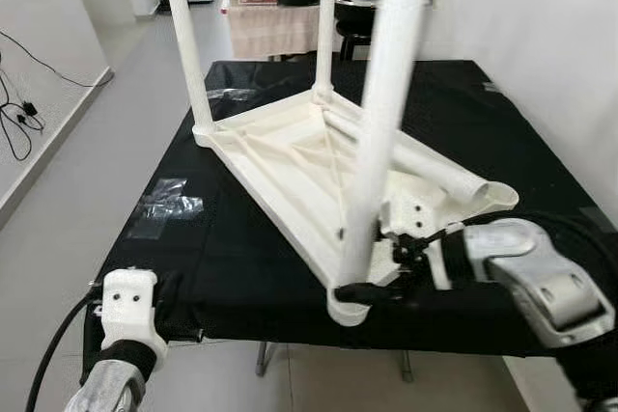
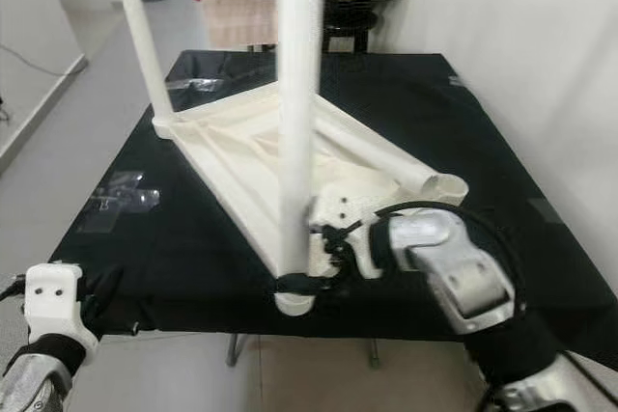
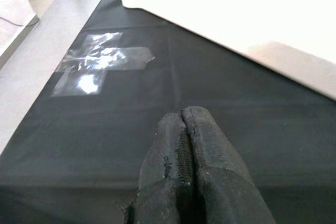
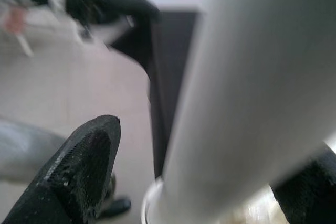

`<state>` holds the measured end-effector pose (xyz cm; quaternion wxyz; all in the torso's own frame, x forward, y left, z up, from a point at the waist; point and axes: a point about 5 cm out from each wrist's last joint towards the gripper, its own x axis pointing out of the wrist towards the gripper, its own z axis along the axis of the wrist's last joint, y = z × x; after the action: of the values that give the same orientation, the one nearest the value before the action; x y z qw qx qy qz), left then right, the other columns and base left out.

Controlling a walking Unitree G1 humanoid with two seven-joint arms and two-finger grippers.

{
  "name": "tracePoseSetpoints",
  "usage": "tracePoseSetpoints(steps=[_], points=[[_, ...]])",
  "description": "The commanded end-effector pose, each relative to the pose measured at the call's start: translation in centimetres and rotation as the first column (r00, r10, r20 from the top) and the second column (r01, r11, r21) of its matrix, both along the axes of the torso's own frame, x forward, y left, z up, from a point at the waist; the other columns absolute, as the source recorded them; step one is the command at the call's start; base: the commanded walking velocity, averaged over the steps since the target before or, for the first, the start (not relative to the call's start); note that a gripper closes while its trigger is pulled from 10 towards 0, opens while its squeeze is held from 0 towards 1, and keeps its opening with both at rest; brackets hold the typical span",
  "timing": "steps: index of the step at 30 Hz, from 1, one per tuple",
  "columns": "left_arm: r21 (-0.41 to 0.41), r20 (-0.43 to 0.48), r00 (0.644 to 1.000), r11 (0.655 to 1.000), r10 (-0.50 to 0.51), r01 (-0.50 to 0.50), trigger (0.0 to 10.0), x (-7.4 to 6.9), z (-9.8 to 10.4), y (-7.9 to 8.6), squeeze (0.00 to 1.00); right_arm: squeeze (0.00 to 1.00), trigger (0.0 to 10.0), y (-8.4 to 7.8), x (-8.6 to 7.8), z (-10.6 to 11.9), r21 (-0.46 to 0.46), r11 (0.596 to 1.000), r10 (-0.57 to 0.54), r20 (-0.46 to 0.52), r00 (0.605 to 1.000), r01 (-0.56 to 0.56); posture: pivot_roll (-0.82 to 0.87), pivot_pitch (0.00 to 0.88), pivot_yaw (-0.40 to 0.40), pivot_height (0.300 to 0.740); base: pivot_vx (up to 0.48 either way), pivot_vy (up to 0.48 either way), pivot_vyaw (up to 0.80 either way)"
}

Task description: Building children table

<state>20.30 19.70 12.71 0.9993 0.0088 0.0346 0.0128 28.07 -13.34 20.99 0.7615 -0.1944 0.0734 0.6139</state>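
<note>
Your right gripper [image 2: 301, 282] open round the base of the near leg [image 2: 297, 113], leg upright in the upturned tabletop [image 1: 290, 166] corner, left gripper [image 3: 189, 166] pinched together, resting on the black cloth [image 3: 226, 129]

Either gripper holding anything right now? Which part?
No, right gripper is open round the nearest white table leg at its base, by the socket. Left gripper is shut, holding nothing.

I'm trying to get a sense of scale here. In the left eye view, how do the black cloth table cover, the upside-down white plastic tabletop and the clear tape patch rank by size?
1. Black cloth table cover, plainly largest.
2. Upside-down white plastic tabletop.
3. Clear tape patch, smallest.
</note>
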Motion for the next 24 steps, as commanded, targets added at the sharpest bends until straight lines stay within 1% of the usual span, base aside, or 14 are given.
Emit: tracePoseSetpoints(steps=[1,2,4,5,6,7,8,10,11,16,17,18,20,24], points=[[0.019,-0.006,1.000,1.000,-0.003,0.003,10.0,-0.1,-0.1,0.2,0.00,0.00,10.0,1.0,0.2,0.7,0.035,0.999,0.017,0.044,0.999,-0.018,0.04,0.051,-0.011,0.740,0.000,0.000,0.00],[0.020,-0.004,1.000,1.000,-0.006,0.006,10.0,-0.1,0.0,0.1,0.00,0.00,10.0,3.1,1.3,0.4,0.073,0.997,-0.030,0.089,0.996,0.024,0.05,0.049,-0.009,0.740,0.000,0.000,0.00],[0.020,-0.004,1.000,1.000,-0.006,0.006,10.0,-0.1,0.0,0.1,0.00,0.00,10.0,3.1,1.3,0.4,0.073,0.997,-0.030,0.089,0.996,0.024,0.05,0.049,-0.009,0.740,0.000,0.000,0.00],[0.022,-0.002,1.000,1.000,-0.008,0.008,10.0,0.0,0.0,0.1,0.00,0.00,10.0,4.7,2.1,0.2,0.094,0.994,-0.064,0.123,0.990,0.053,0.05,0.049,-0.009,0.740,0.000,0.000,0.00],[0.022,-0.002,1.000,1.000,-0.008,0.008,10.0,0.0,0.0,0.1,0.00,0.00,10.0,4.7,2.1,0.2,0.094,0.994,-0.064,0.123,0.990,0.053,0.05,0.049,-0.009,0.740,0.000,0.000,0.00],[0.028,0.004,1.000,1.000,-0.015,0.014,10.0,0.1,0.2,-0.1,0.00,0.00,10.0,9.1,3.6,0.3,0.173,0.980,-0.129,0.172,0.977,0.099,0.05,0.045,-0.011,0.740,0.000,0.000,0.00],[0.028,0.004,1.000,1.000,-0.015,0.014,10.0,0.1,0.2,-0.1,0.00,0.00,10.0,9.1,3.6,0.3,0.173,0.980,-0.129,0.172,0.977,0.099,0.05,0.045,-0.011,0.740,0.000,0.000,0.00],[0.031,0.012,1.000,0.999,-0.028,0.027,10.0,0.3,0.4,-0.3,0.00,0.00,10.0,12.7,4.4,0.9,0.225,0.968,-0.163,0.200,0.966,0.116,0.06,0.044,-0.016,0.740,0.000,0.000,0.00],[0.031,0.012,1.000,0.999,-0.028,0.027,10.0,0.3,0.4,-0.3,0.00,0.00,10.0,12.7,4.4,0.9,0.225,0.968,-0.163,0.200,0.966,0.116,0.06,0.044,-0.016,0.740,0.000,0.000,0.00],[0.033,0.030,0.996,0.996,-0.086,0.085,10.0,0.3,0.8,-1.1,0.00,0.00,10.0,16.8,5.0,2.5,0.294,0.944,-0.218,0.226,0.949,0.146,0.07,0.039,-0.025,0.740,0.000,0.000,0.00],[0.033,0.030,0.996,0.996,-0.086,0.085,10.0,0.3,0.8,-1.1,0.00,0.00,10.0,16.8,5.0,2.5,0.294,0.944,-0.218,0.226,0.949,0.146,0.07,0.039,-0.025,0.740,0.000,0.000,0.00],[0.037,0.039,0.992,0.992,-0.119,0.118,10.0,0.3,1.1,-1.5,0.00,0.00,10.0,18.8,4.7,3.2,0.323,0.937,-0.212,0.223,0.952,0.133,0.08,0.038,-0.030,0.740,0.000,0.000,0.00],[0.046,0.044,0.991,0.991,-0.127,0.125,10.0,0.4,1.2,-1.7,0.00,0.00,10.0,19.9,3.9,3.4,0.347,0.933,-0.169,0.201,0.965,0.091,0.08,0.039,-0.035,0.740,0.000,0.000,0.00],[0.049,0.046,0.991,0.991,-0.125,0.123,10.0,0.3,1.2,-1.7,0.00,0.00,10.0,20.2,3.4,3.3,0.360,0.930,-0.144,0.178,0.973,0.072,0.08,0.040,-0.037,0.740,0.000,0.000,0.00]])
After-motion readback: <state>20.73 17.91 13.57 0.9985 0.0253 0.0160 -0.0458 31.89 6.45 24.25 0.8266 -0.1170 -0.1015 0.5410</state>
